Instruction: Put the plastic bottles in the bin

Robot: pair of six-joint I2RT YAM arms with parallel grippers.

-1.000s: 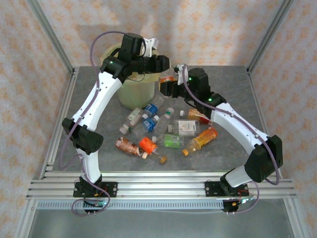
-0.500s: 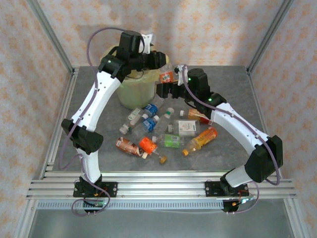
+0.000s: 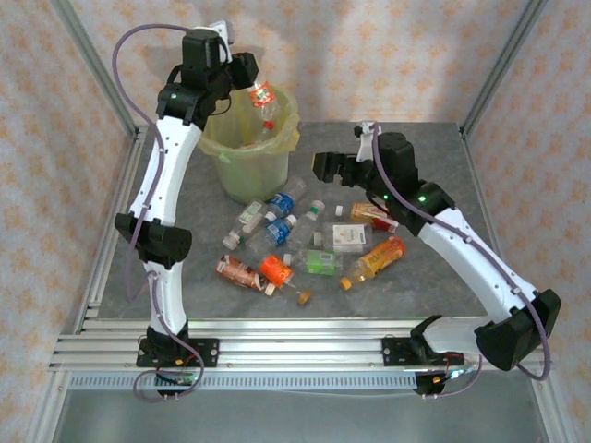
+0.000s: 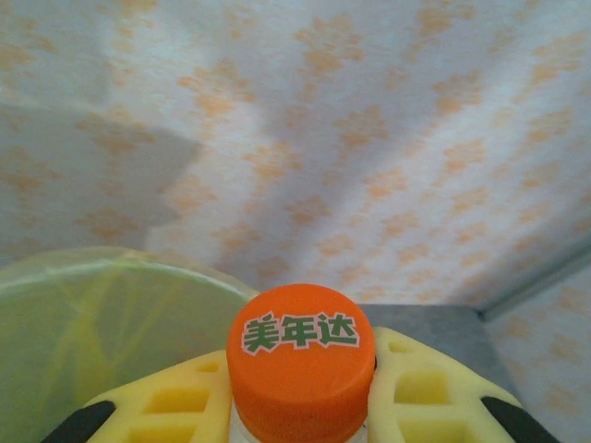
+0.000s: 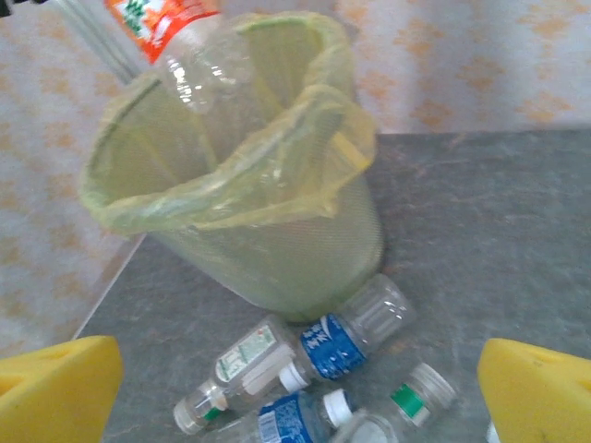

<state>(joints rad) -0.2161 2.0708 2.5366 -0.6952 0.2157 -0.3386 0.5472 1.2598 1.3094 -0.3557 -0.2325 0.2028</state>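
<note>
Grey desk [image 3: 434, 148] holds the round pale bin with yellow-green liner [image 3: 249, 171]. Over its rim the left pincer [image 4: 300, 406] grips a clear orange-capped plastic bottle [image 3: 264, 100]. Released off-centre, it could bounce outside, while the right pincer [image 3: 323, 167] gapes empty.

Setting: a robotics lab test cell.
Enclosure: bare silver aluminium-profile posts [image 3: 95, 69] frame my workspace.
Mount: my white-and-black left arm [image 3: 159, 166] and right arm [image 3: 462, 246] are bolted to slotted silver aluminium rails [image 3: 295, 351].
Work surface: flat grey table top [image 3: 434, 148].
Backdrop: pale wall covering with an orange floral print [image 3: 388, 55] behind and beside me.
</note>
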